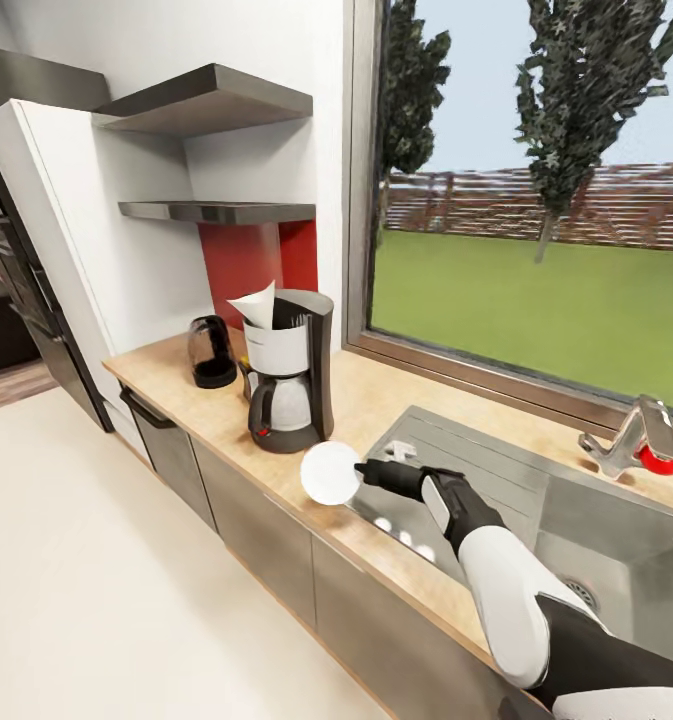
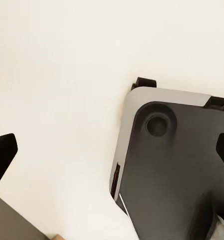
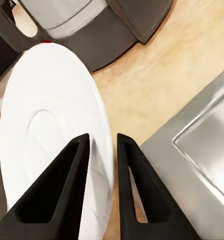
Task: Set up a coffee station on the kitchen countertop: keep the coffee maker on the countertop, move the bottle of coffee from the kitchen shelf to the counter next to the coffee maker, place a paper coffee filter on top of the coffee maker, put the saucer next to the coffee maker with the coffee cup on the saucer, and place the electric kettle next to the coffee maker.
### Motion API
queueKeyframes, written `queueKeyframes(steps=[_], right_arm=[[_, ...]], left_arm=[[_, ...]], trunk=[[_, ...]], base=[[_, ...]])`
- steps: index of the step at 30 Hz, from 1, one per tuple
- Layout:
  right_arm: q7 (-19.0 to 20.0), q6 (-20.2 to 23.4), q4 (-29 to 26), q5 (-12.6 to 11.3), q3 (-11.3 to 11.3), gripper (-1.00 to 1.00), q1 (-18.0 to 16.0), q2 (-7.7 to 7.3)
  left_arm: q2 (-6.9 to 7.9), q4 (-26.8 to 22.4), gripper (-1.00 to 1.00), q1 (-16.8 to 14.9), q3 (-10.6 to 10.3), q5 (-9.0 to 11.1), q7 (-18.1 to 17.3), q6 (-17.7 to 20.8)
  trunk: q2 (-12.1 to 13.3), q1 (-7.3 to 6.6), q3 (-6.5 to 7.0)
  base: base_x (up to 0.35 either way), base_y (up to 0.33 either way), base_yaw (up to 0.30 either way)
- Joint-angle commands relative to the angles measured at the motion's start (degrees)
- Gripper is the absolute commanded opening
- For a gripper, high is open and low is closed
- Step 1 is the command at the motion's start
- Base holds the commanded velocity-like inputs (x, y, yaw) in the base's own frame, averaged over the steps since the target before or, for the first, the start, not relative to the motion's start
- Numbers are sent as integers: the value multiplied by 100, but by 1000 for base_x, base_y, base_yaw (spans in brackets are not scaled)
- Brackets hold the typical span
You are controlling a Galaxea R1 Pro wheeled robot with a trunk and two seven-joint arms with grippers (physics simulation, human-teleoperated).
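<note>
The saucer (image 1: 329, 472) is a small flat round white plate, plain and glossy, with a faint raised ring showing near its middle in the right wrist view (image 3: 52, 150). It is held tilted on edge rather than flat, its face turned outward over the front edge of the kitchen countertop (image 1: 396, 395), just in front of the coffee maker (image 1: 288, 370) and a little toward the sink (image 1: 536, 500). Whether its lower rim touches the worktop cannot be told.

The right gripper (image 1: 361, 470) holds it: in the right wrist view (image 3: 103, 145) the two black fingers (image 3: 67, 185) straddle the saucer's rim, one on each face, closed onto the thin edge.

The coffee maker stands upright on the speckled tan wood — tall and black, with a silver-grey basket, a glass carafe with a black handle and a small red switch at its base. A white paper coffee filter (image 1: 256, 305) pokes up from its top, leaning away from the window (image 1: 536, 200). The electric kettle (image 1: 212, 352), dark rounded glass, sits just beside the coffee maker on the side away from the sink. A sliver of something yellow-brown shows between the two, too hidden to name.

The left wrist view shows pale floor (image 2: 57, 75) and the robot's dark base (image 2: 176, 170); black finger tips show at two edges, well apart, nothing between them.
</note>
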Motion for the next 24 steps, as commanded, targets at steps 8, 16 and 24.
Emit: queueKeyframes(steps=[8,16,24], right_arm=[[-1142,632,-25,10,-817,-100,-11,8],[-1205,655,-39,10,-851,-100,-11,8],[-1206,676,6,12,-853,-100,-11,8]], left_arm=[[-4,-14,100,-1,47,57,-25,44],[-3,-14,100,-1,47,57,-25,52],[-3,-14,100,-1,47,57,-25,52]], trunk=[[-13,4,-13],[-13,4,-13],[-13,4,-13]], base=[[0,0,0],[0,0,0],[21,10,0]])
